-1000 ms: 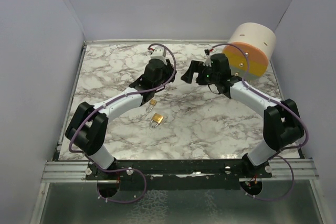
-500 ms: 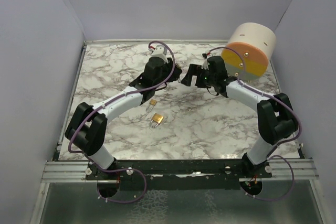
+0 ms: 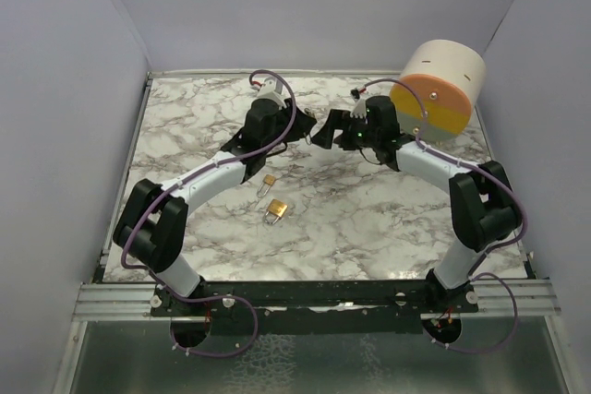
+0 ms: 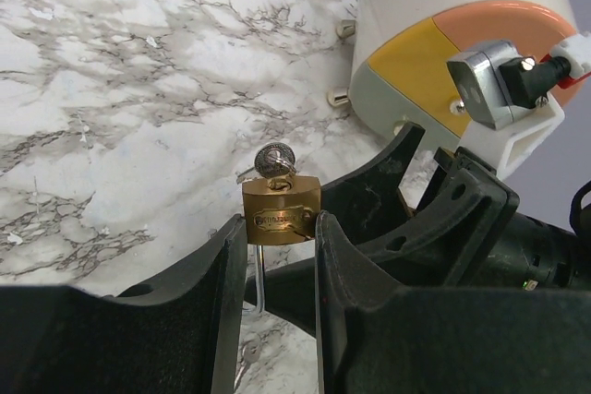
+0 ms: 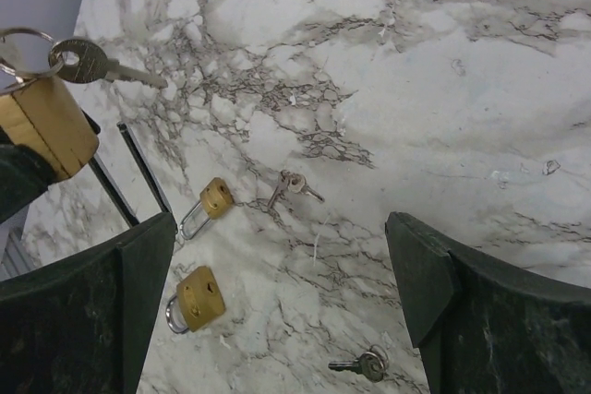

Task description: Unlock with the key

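Marble tabletop (image 3: 369, 219); brass padlock (image 4: 282, 211) is clamped narrowly in left gripper (image 4: 280, 232), held aloft toward 12 o'clock, key (image 4: 275, 160) seemingly seated, presented so right gripper (image 5: 279, 228), spread wide and empty, can turn it.

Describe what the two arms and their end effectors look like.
Both the left arm and right arm have white links, bulky black joints and a purple cable looping alongside. The left end effector and right end effector each carry two matte black, wedge-shaped fingers.
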`<state>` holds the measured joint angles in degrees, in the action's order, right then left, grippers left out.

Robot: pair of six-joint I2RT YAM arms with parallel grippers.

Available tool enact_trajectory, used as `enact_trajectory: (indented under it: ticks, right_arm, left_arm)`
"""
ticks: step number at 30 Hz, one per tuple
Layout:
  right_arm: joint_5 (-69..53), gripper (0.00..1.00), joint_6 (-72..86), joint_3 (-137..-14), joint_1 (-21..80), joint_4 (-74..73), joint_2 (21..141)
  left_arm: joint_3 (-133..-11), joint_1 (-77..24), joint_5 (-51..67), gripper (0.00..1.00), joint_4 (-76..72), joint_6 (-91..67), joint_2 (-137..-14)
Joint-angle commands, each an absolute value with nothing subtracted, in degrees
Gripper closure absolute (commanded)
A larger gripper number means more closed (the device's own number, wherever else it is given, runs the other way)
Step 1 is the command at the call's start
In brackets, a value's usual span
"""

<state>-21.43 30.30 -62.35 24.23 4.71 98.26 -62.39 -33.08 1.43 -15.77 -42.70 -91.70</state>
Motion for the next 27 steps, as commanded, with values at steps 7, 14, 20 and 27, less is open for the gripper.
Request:
enact_trajectory:
  ticks: [7,14,20,27]
  right_arm:
    - [-11.7,0.00,32.0,-60.6,24.3,2.1,96.0]
    - [-11.0,0.00,29.2,-59.4,24.3,1.2,90.6]
    - [-11.3,0.00,25.2,-58.9,24.3,-0.1,85.9]
    - [-11.7,0.00,23.5,-57.5,24.3,-0.9,83.7]
  left_arm:
    - [-60.6,-28.4,2.1,1.00,-19.2,-44.3,-90.0]
    - [-64.2,-24.3,-0.4,1.00,-11.2,-39.6,-95.9]
    - [-66.5,-20.6,0.1,1.00,-8.3,-37.7,-103.5]
    - [-68.9,-17.5,1.1,1.00,-7.5,-36.7,-108.5]
